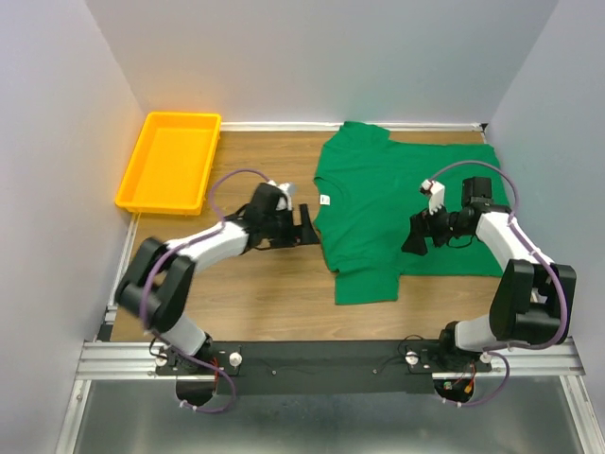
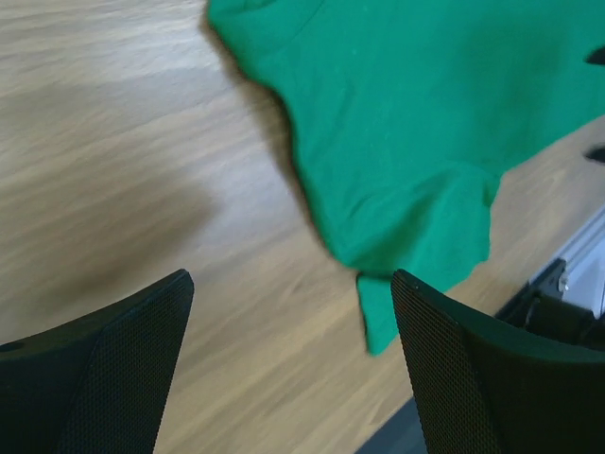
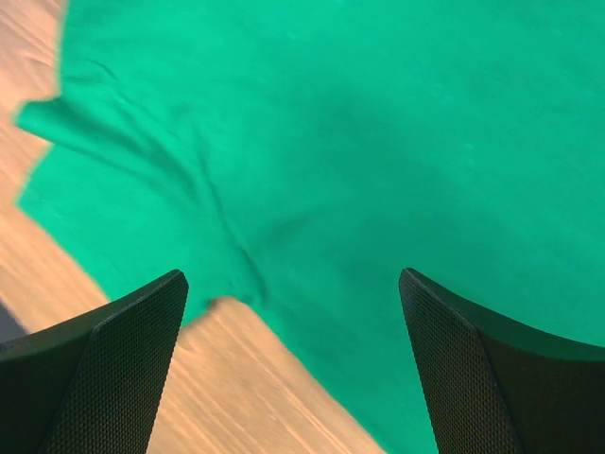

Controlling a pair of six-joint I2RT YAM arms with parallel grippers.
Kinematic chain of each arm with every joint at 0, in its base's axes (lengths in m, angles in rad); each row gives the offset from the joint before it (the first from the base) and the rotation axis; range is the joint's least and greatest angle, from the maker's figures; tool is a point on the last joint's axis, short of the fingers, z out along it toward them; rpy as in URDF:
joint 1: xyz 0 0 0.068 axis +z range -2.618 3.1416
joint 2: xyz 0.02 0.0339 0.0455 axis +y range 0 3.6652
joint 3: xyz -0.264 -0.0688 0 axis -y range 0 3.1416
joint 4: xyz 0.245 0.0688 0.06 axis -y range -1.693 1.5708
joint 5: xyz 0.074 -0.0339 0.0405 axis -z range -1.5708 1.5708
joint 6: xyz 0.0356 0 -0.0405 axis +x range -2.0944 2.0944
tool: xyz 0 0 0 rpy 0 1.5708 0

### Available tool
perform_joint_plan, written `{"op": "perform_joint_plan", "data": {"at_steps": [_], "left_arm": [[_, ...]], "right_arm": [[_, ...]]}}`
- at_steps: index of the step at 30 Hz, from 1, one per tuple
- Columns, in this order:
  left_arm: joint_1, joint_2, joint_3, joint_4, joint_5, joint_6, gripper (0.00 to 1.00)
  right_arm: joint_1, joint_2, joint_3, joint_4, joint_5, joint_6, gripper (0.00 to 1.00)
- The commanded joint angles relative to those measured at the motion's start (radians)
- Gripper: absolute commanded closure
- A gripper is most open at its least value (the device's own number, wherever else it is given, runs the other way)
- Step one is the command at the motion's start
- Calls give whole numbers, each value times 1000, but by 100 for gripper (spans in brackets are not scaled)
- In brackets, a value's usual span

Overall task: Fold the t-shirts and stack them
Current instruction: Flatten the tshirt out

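Looking down on the green t-shirt (image 1: 406, 194), lying spread out nearly flat on the wooden table (image 1: 265, 284), well apart from the yellow tray (image 1: 159, 206), off its right-hand side. Showing a small white neck label (image 1: 324, 200) on the edge facing the tray.

Hovering between tray and shirt, just beside that label edge: the left gripper (image 1: 307, 225), jaws spread wide, holding nothing, with bare wood and a drooping green flap below it in its wrist view.

Hanging over the cloth on the side away from the tray: the right gripper (image 1: 414, 241), jaws likewise gaping, gripping nothing, only creased fabric beneath.

Judging the hazards from here:
- Closing on a single layer, leaving the lower one behind and skewing the fold.
- Biting through both layers and dragging the whole shirt toward the tray instead of turning an edge.
- Pinching unevenly on the two sides and twisting the cloth.
- Pressing the ridge of creases into the fold and spoiling a tidy stack.
- Letting the narrow flap farthest from the tray slide toward the table's near edge.
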Motion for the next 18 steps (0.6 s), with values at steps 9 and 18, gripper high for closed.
{"op": "perform_joint_plan", "data": {"at_steps": [9,18], "left_arm": [[-156,480,330,17,-166,-154,44],[-130,111,-147,-39,-137,-139,100]], "right_arm": [[4,-8,34,29,-18,146,0],[4,-33,52,29,-15,157,0]]}}
